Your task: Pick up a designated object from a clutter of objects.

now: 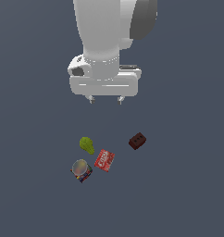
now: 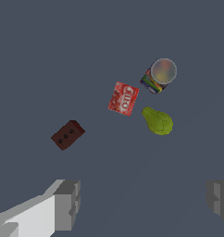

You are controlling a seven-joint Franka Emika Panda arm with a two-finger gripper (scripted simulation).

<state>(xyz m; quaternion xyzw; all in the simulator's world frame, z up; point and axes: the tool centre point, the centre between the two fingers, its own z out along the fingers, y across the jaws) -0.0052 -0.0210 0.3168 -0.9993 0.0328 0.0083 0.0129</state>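
Observation:
The designated object, a squat multicoloured container (image 1: 81,170) (image 2: 159,75) with a greyish round top, stands on the grey floor at the near left of the clutter in the exterior view. Beside it lie a flat red packet (image 1: 104,160) (image 2: 123,98), a lumpy yellow-green piece (image 1: 87,145) (image 2: 158,121) and a dark brown brick (image 1: 137,141) (image 2: 67,134). My gripper (image 1: 105,99) (image 2: 144,199) hangs open well above the floor, behind the clutter, with nothing between its fingers (image 2: 67,203).
The four items lie close together on a plain dark grey floor (image 1: 178,194). The brick sits a little apart toward the exterior view's right. The white arm (image 1: 104,37) rises above the gripper.

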